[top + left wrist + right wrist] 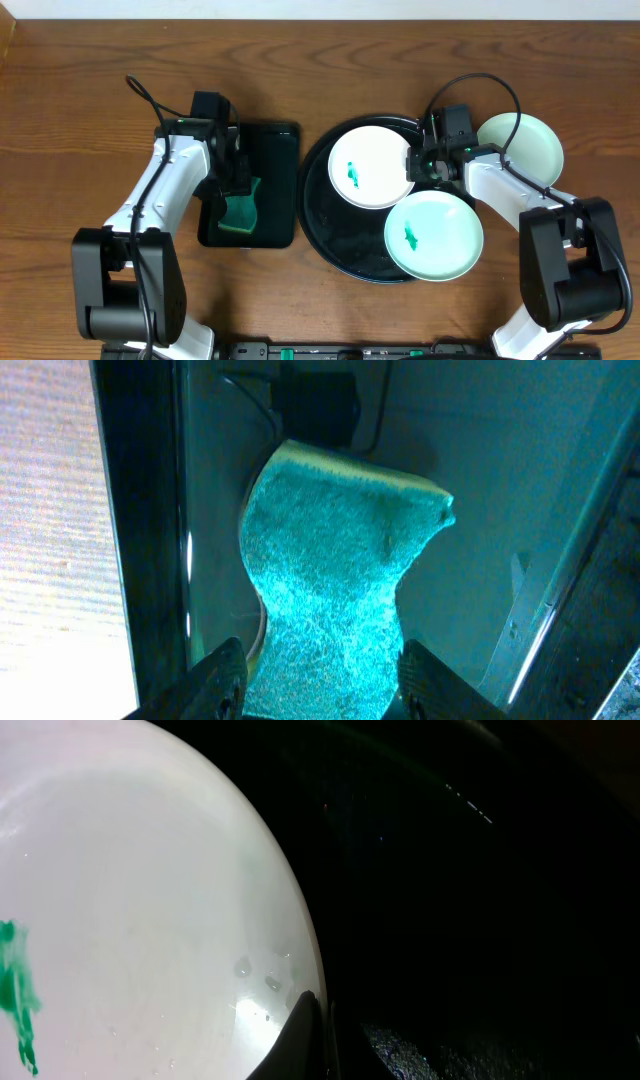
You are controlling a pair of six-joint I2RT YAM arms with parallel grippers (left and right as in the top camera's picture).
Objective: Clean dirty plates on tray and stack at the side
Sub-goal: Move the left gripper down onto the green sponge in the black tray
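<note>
Fully closed, the right gripper (310, 1005) pinches the rim of a green-smeared round white plate (372, 165) lying on the large glossy round black tray (330, 235) beside a second smeared pale-mint plate (434, 235), while the left gripper (320, 680) has its jaws apart at a green sponge (340, 560) in a rectangular black tray (275, 180).

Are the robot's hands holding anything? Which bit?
The right gripper pinches the round white plate by its rim. The left gripper has its jaws apart at the green sponge; a firm grip cannot be told.
</note>
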